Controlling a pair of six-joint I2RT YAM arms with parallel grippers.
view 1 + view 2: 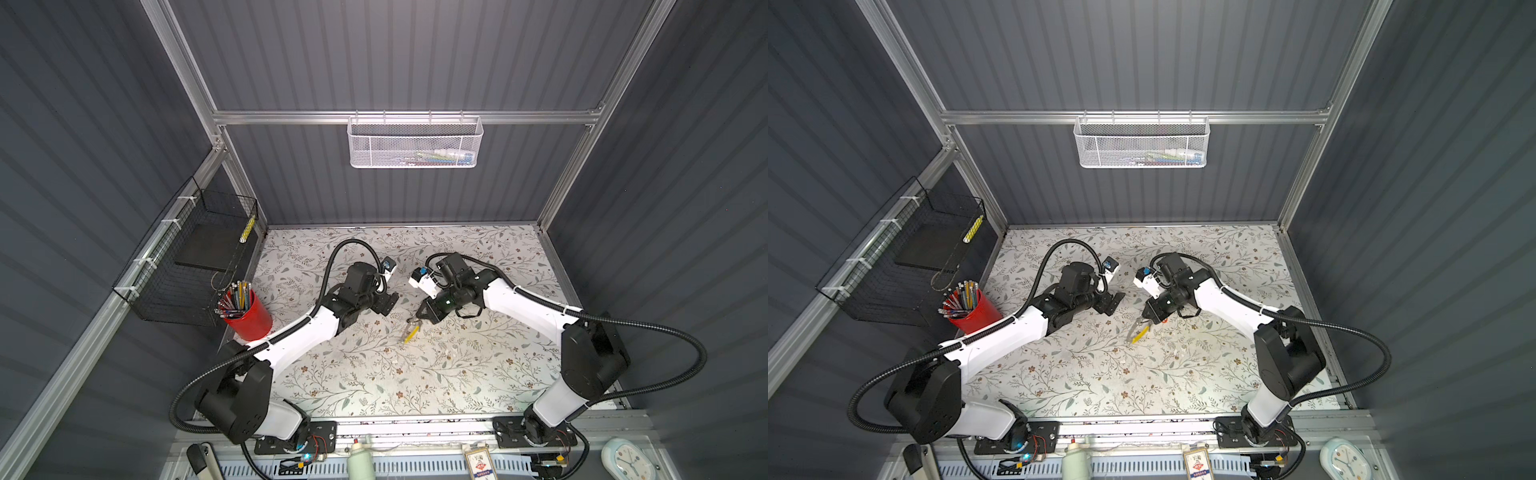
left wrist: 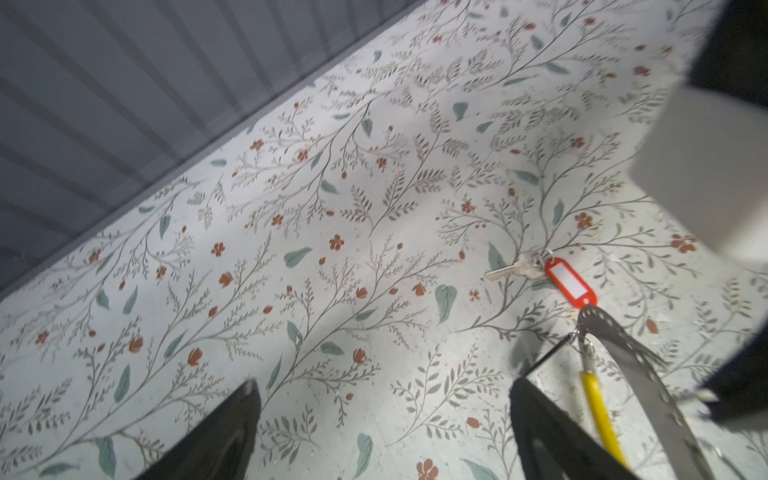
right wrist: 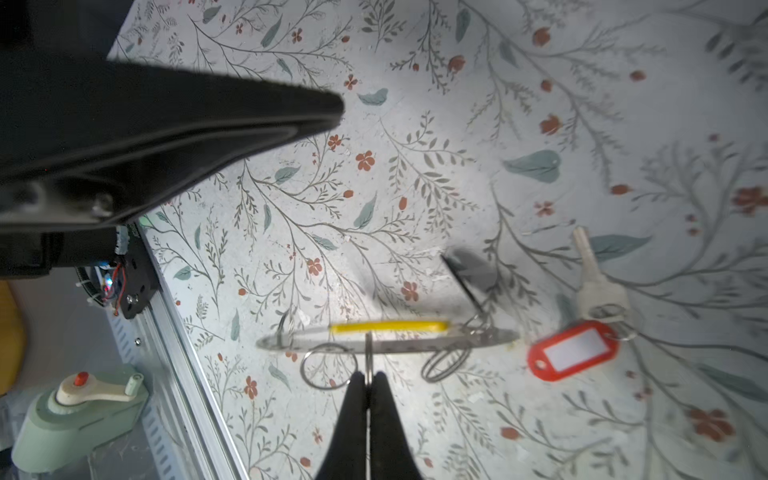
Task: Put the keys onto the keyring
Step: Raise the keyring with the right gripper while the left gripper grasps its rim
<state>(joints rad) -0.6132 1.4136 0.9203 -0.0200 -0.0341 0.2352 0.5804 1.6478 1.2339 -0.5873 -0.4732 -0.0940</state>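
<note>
Keyring [image 3: 415,343], light, thin and likely slippery, sits pinched by one small loop [image 3: 368,353] in right gripper [image 3: 368,376]; left gripper [image 2: 384,386] gapes wide.

Red cup of pencils [image 1: 253,321], white mesh basket [image 1: 414,145], black wire rack [image 1: 178,286], floral tabletop [image 1: 374,374], pale clock [image 1: 627,459]

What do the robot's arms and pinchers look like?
The left arm and right arm have smooth white shells and chunky black joints. A ribbed black hose loops along each. The left gripper and right gripper have pointed black fingers.
</note>
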